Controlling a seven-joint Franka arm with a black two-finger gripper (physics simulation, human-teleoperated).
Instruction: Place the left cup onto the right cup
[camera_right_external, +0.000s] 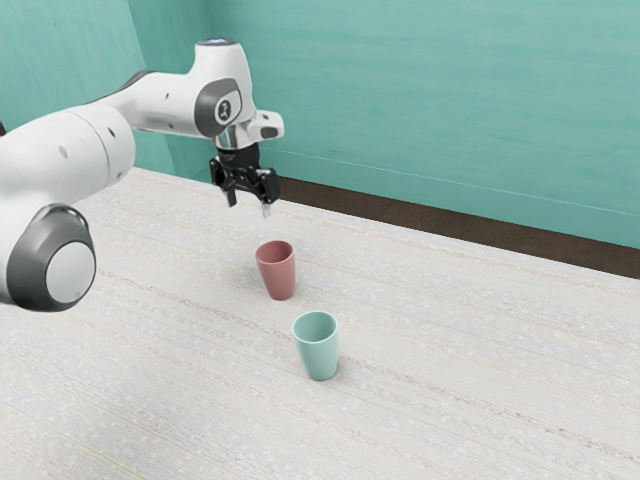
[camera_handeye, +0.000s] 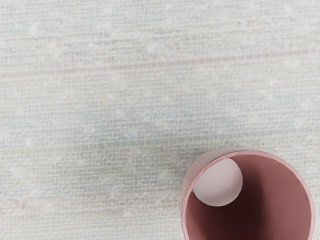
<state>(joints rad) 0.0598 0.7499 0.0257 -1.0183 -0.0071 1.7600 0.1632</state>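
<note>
A pink cup (camera_right_external: 276, 268) stands upright on the pale table (camera_right_external: 470, 330). A mint green cup (camera_right_external: 317, 344) stands upright a little nearer the camera, toward the exterior view's right of the pink one. The two cups are apart. My gripper (camera_right_external: 251, 201) hangs in the air above and slightly behind the pink cup, fingers pointing down, open, with nothing between them. In the wrist view I look down into the pink cup (camera_handeye: 248, 197), seeing its open mouth and pale bottom.
A teal wall (camera_right_external: 450, 90) with a dark baseboard (camera_right_external: 480, 226) runs behind the table. The arm (camera_right_external: 90, 150) comes in from the exterior view's left. Bare table surface surrounds both cups.
</note>
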